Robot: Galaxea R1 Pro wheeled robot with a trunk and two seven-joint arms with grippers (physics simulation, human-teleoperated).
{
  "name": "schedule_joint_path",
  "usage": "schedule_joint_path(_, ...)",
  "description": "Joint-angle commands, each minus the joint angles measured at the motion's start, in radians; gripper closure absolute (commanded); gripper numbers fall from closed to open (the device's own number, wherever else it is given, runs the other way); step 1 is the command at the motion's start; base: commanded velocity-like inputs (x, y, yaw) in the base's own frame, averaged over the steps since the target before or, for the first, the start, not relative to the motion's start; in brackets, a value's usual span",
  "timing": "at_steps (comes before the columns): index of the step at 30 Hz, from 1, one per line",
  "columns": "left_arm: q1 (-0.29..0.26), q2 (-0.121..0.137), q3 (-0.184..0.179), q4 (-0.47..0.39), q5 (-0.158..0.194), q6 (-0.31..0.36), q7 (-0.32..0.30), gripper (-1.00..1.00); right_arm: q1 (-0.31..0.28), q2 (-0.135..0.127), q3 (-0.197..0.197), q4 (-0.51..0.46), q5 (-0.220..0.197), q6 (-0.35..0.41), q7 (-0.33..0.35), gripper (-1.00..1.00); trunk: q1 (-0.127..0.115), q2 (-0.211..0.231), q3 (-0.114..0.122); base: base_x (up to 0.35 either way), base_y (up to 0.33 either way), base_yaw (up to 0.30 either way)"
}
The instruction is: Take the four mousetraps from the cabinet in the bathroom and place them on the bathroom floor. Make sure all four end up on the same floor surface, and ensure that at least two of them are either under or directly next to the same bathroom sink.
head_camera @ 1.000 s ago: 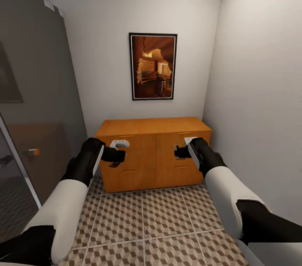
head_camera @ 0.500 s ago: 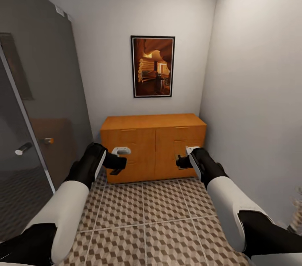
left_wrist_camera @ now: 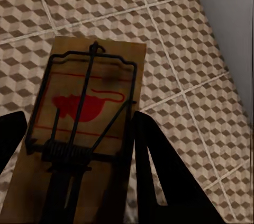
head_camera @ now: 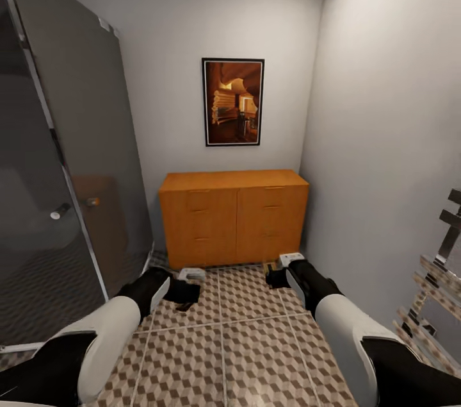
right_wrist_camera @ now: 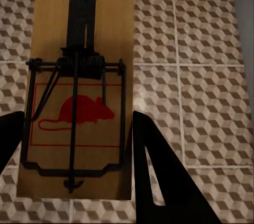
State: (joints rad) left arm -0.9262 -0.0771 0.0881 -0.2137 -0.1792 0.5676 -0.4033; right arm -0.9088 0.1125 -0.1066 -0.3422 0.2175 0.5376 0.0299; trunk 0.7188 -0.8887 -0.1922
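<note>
The orange-brown cabinet [head_camera: 234, 215] stands against the far wall with all its drawers closed. My left gripper [head_camera: 186, 293] hangs low over the bathroom floor [head_camera: 243, 343], shut on a mousetrap [left_wrist_camera: 79, 123] that lies flat between its dark fingers [left_wrist_camera: 159, 171]. My right gripper [head_camera: 274, 277] is also low in front of the cabinet, shut on a second mousetrap [right_wrist_camera: 79, 86] with a red mouse print. That trap sits between the right fingers [right_wrist_camera: 159, 176]. Cube-patterned tiles show beneath both traps. The other mousetraps are out of view.
A dark glass shower door [head_camera: 77, 170] with a round knob runs along the left. A framed picture [head_camera: 233, 102] hangs above the cabinet. A grey wall closes the right side, with a metal towel rail [head_camera: 442, 279] at the lower right.
The camera has backed away from the cabinet, which now looks smaller and farther off. Both grippers sit lower in the view, over the tiles, each still holding its trap. The towel rail has come into view.
</note>
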Motion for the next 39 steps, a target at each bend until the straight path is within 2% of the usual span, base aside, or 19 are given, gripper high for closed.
schedule_joint_path(1,-0.001,0.0,0.01,0.051,0.029,-0.058,0.025,1.0,0.0,0.001,-0.008,0.003,0.007,0.0,0.002,1.0,0.0,-0.001,-0.001,-0.311,0.0,0.0)
schedule_joint_path(3,0.0,0.0,0.011,0.125,0.091,-0.157,0.081,1.0,0.0,0.002,-0.007,0.01,0.007,-0.004,0.001,1.0,0.0,-0.001,-0.001,-0.296,0.0,0.0)
schedule_joint_path(6,0.0,0.004,0.011,0.167,0.124,-0.222,0.114,1.0,0.001,0.004,-0.007,0.013,0.005,-0.005,-0.006,1.0,0.0,-0.001,-0.001,-0.265,0.0,0.0)
schedule_joint_path(8,0.0,0.007,0.011,0.177,0.131,-0.239,0.122,1.0,0.001,0.007,-0.007,0.015,0.004,-0.004,-0.02,1.0,0.0,-0.001,-0.001,-0.188,0.0,0.0)
schedule_joint_path(15,0.0,0.009,0.011,0.2,0.142,-0.249,0.131,1.0,0.001,0.013,-0.008,0.038,-0.004,-0.008,-0.149,1.0,0.0,-0.001,-0.001,-0.039,0.0,0.0)
schedule_joint_path(19,0.0,0.016,0.011,0.202,0.145,-0.245,0.132,1.0,0.001,0.018,-0.008,0.045,-0.004,-0.008,-0.165,1.0,0.0,-0.001,-0.001,-0.004,0.0,0.13)
schedule_joint_path(24,0.0,0.022,0.012,0.203,0.146,-0.244,0.131,1.0,0.001,0.028,-0.008,0.098,-0.003,-0.008,-0.168,1.0,0.0,-0.001,-0.001,-0.001,0.0,0.272)
schedule_joint_path(27,0.0,0.037,0.013,0.203,0.153,-0.248,0.13,1.0,0.001,0.029,-0.008,0.123,-0.004,-0.009,-0.166,1.0,0.0,-0.001,-0.001,0.0,0.0,0.295)
schedule_joint_path(31,0.005,0.062,0.015,0.202,0.211,-0.257,0.129,1.0,0.001,0.03,-0.008,0.154,-0.004,-0.031,-0.166,1.0,0.0,-0.001,-0.001,0.0,0.0,0.299)
schedule_joint_path(34,0.009,0.093,0.015,0.202,0.306,-0.293,0.13,1.0,0.001,0.034,-0.008,0.193,-0.003,-0.067,-0.169,1.0,0.0,-0.001,-0.001,0.0,0.0,0.3)
schedule_joint_path(35,0.01,0.127,0.015,0.204,0.36,-0.313,0.128,1.0,0.001,0.037,-0.008,0.208,-0.003,-0.081,-0.17,1.0,0.0,-0.001,-0.001,0.0,0.0,0.3)
schedule_joint_path(37,0.01,0.145,0.014,0.204,0.376,-0.321,0.127,1.0,0.001,0.037,-0.008,0.213,-0.004,-0.085,-0.172,1.0,0.0,-0.001,-0.001,0.0,0.0,0.3)
schedule_joint_path(39,0.01,0.151,0.013,0.204,0.379,-0.327,0.125,1.0,0.001,0.038,-0.008,0.215,-0.004,-0.087,-0.172,1.0,0.0,-0.001,-0.001,0.0,0.0,0.3)
